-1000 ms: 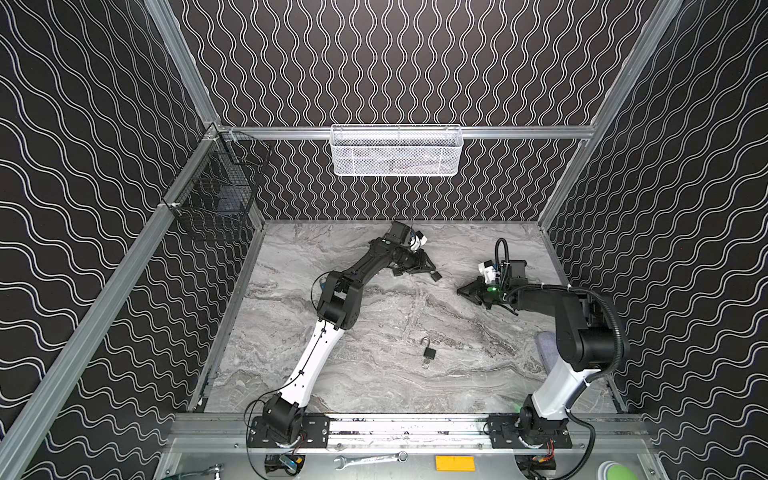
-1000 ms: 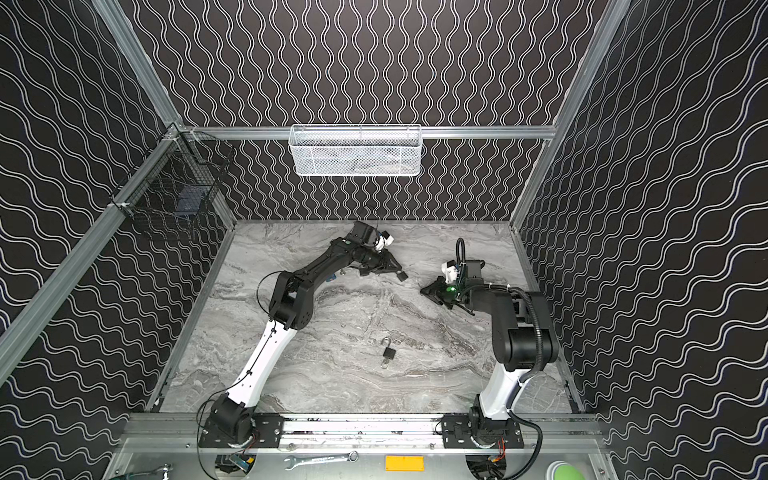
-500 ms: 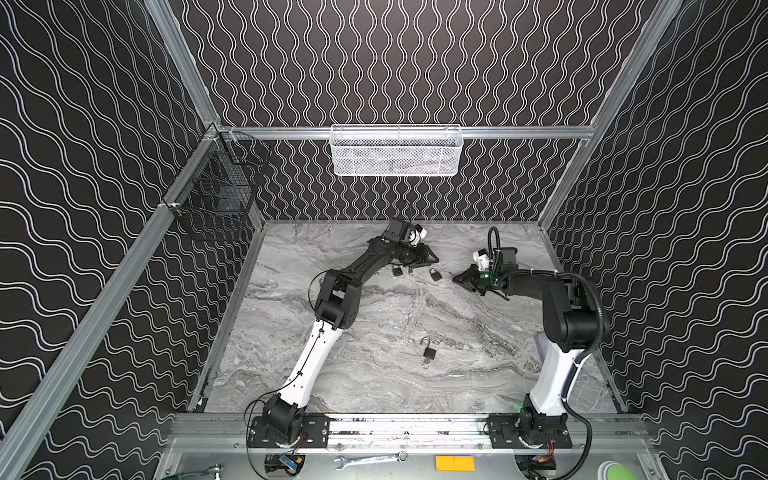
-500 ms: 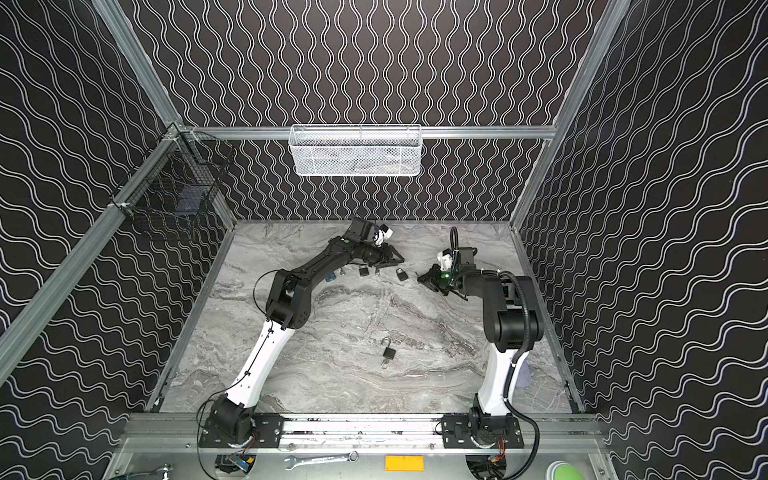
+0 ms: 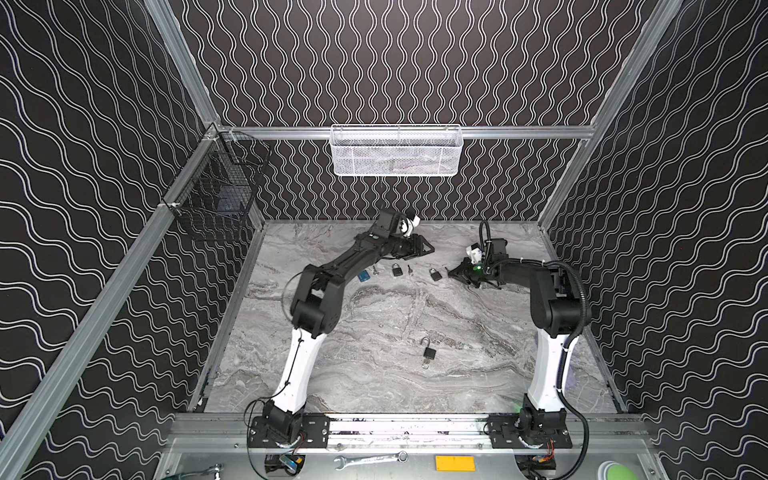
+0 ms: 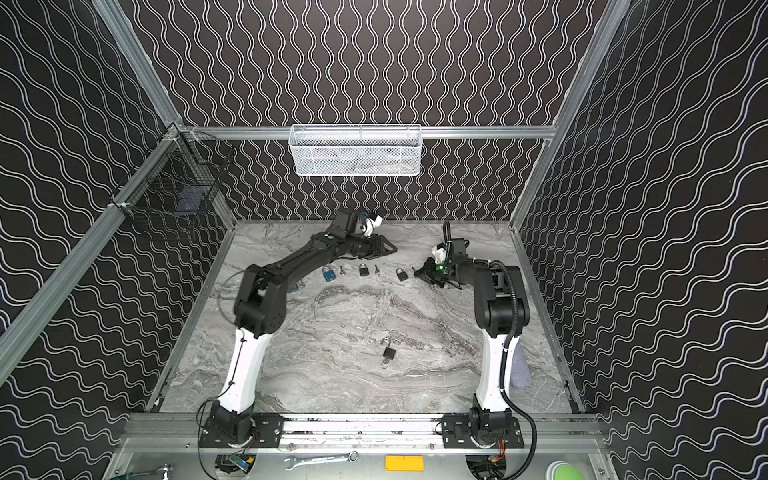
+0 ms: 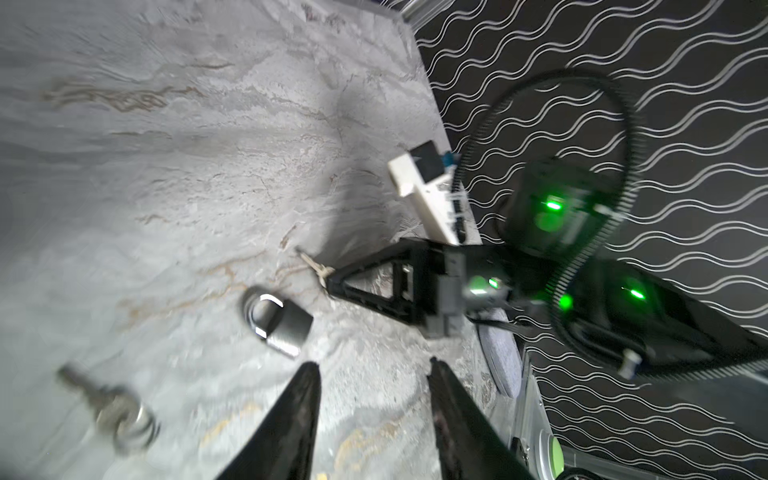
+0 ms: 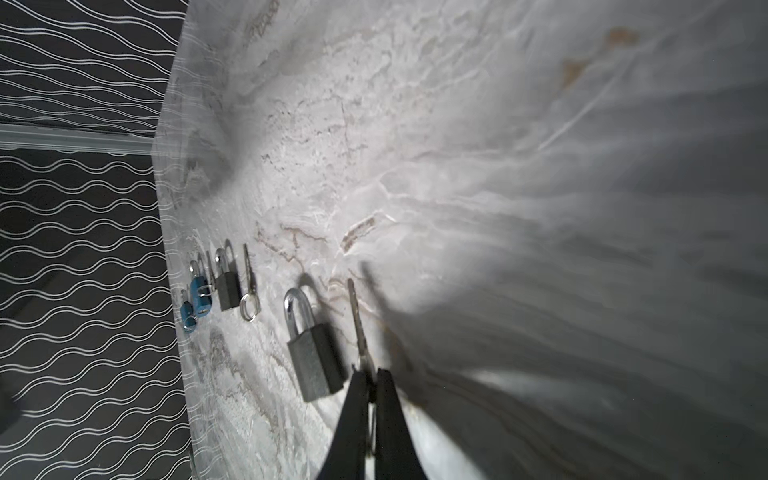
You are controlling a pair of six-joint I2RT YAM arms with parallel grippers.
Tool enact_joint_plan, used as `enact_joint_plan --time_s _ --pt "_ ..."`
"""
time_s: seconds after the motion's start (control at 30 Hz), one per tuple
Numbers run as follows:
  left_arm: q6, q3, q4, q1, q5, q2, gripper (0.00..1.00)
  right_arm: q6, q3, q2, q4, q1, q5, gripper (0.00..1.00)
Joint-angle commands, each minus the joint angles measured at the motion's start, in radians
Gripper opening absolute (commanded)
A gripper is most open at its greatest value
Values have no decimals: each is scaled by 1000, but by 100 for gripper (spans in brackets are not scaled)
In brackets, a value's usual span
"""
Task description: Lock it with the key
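My right gripper is shut on the head of a small silver key, whose blade points away over the table. A grey padlock lies flat right beside the key, parallel to it, also seen in both top views. In the left wrist view this padlock lies ahead of my left gripper, which is open and holds nothing. The right gripper sits low at the back right, and the left gripper is just behind the row of locks.
To the left lie a second grey padlock, a ringed key and a blue padlock. A black padlock with a raised shackle lies mid-table. A white mesh basket hangs on the back wall and a black wire basket at the left.
My left gripper has opened, let the grey padlock down onto the table and drawn back from it. The right gripper has carried the key toward the back, up beside that padlock.
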Motion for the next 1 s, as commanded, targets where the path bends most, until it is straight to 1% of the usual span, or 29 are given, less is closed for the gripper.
enact_joint_plan --time_s 0.0,0.1,0.23,0.33,0.4,0.47,0.6,0.7,0.77,0.8,0.87,0.93,0.97 --pt "-22 -137 158 6 -62 -128 47 -11 15 7 -40 13 18 5" --pt "-50 -283 227 14 -85 -252 47 -13 33 11 -62 24 42 11" --pt "-67 -438 288 17 -112 -390 48 -5 44 16 -67 29 64 22" --pt "-80 -557 333 18 -130 -481 48 -1 42 14 -65 31 73 26" --pt "-80 -644 359 17 -170 -552 47 -6 41 9 -77 31 80 29" --pt "-87 -751 412 17 -209 -638 49 -11 36 4 -83 30 95 32" --pt "-51 -826 366 16 -233 -736 49 -23 41 -8 -105 31 127 41" --pt "-51 -911 417 17 -235 -820 50 -34 38 -28 -121 30 147 49" --pt "-40 -944 408 16 -240 -866 50 -46 31 -54 -138 30 166 54" --pt "-32 -951 391 16 -243 -882 50 -51 24 -69 -142 31 174 58" --pt "-22 -980 381 16 -247 -920 51 -62 -2 -110 -146 31 182 82" --pt "-16 -1007 377 16 -254 -952 52 -69 -32 -148 -142 31 188 92" --pt "-15 -1024 378 16 -254 -968 52 -74 -39 -164 -153 31 193 94"
